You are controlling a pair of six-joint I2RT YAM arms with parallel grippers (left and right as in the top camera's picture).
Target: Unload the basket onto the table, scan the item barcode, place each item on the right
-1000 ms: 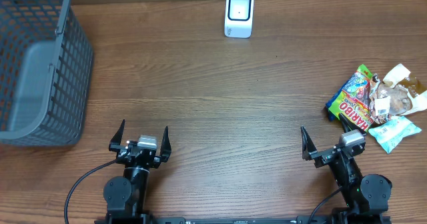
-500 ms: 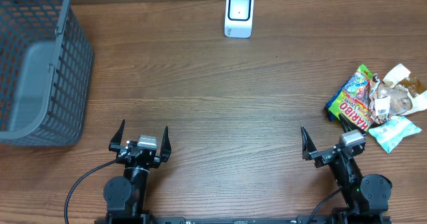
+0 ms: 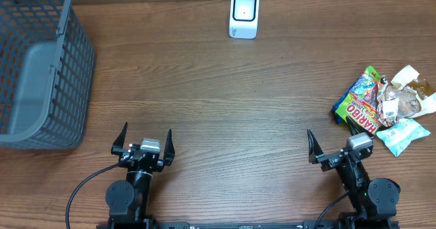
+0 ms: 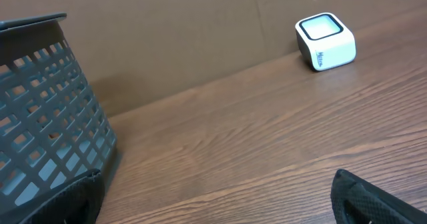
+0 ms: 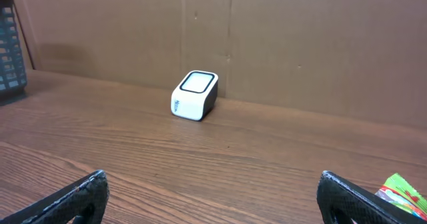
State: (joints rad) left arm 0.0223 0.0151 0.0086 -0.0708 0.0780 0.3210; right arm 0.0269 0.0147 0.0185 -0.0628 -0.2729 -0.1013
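Nothing moved: snack pile (image 3: 381, 106) lies beside spread right gripper (image 3: 334, 142); left gripper (image 3: 146, 133) spread too.

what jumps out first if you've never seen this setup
The colourful heap of snack packets at the right edge, Haribo bag included, draws the eye first. Then the big grey mesh basket at far left and the small white scanner at the back, centre.

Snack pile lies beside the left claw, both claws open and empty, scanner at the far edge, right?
No: overhead shows the snack pile beside the right claw. Both claws are open and empty, scanner at the far edge.
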